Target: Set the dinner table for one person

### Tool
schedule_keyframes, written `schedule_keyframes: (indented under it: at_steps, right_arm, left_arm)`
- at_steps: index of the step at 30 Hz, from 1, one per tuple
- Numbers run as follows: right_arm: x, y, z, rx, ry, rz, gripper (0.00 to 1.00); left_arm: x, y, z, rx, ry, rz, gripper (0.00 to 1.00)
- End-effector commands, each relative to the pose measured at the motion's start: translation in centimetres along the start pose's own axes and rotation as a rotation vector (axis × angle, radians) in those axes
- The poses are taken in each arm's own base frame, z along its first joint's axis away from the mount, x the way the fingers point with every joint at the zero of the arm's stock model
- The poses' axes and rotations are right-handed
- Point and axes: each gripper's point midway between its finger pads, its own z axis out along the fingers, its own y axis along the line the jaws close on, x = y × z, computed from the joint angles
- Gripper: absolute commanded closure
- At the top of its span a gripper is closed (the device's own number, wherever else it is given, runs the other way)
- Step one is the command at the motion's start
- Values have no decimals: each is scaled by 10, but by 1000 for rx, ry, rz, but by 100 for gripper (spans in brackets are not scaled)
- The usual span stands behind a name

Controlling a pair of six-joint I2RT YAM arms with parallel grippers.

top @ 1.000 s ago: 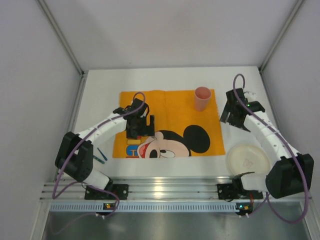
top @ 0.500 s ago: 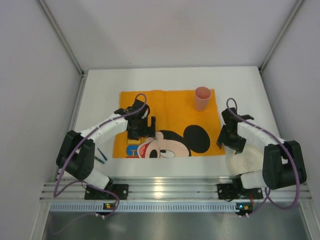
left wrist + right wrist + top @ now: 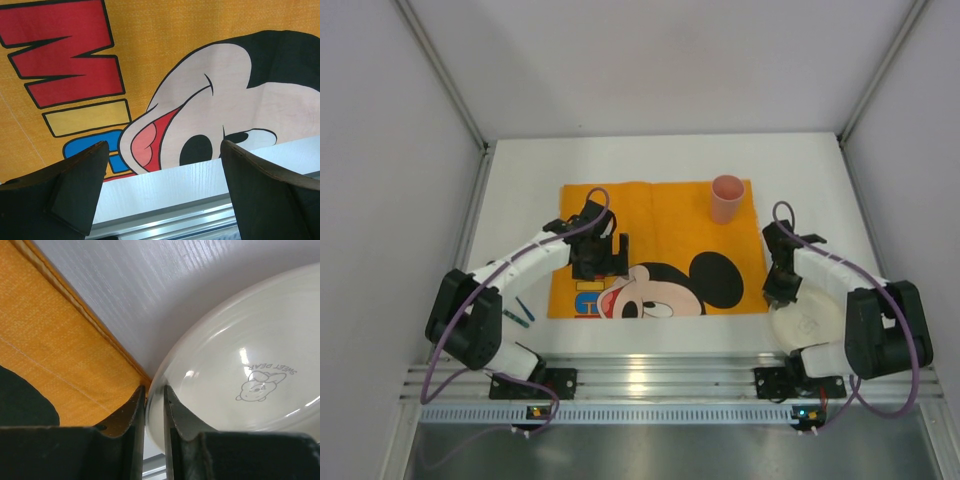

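White plate [image 3: 240, 365] pinched at its rim by right claw [image 3: 155, 399]

We see the right claw clenched on the plate's rim, on the side nearest the orange mat [image 3: 660, 215]. The plate is at the near right of the table [image 3: 520, 190], just beside the mat's near right corner. The left claw [image 3: 162, 150] hangs spread wide over the mat's printed face, grasping nothing. A pink cup [image 3: 726, 198] stands upright at the mat's far right corner.

One table [image 3: 520, 190], one orange placemat [image 3: 660, 225], one pink cup [image 3: 726, 198], one white plate [image 3: 817, 327], two robot arms [image 3: 525, 258]; thin teal utensils [image 3: 523, 312] too small to count.
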Motion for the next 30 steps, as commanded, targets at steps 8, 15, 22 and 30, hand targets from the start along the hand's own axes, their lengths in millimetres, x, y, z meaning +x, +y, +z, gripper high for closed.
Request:
schedule_keyframes:
  at_steps: [8,15,22,30]
  right_arm:
    - [-17,0,-21,-22,-73,34,90]
    - [-25,6,-38,-55,-109,24,100]
    - [-49,36,-118,-17,-277,-144,100]
    - [-52,110,-205,-134,-413,-265,100]
  left_arm:
    - [-16,-10,-3,10,-22,20,2]
    - [-20,-12,-6,13,-29,22,2]
    - [-21,-6,-13,-14,-54,22,2]
    - [-41,12,-35,-106,-162,-5,2]
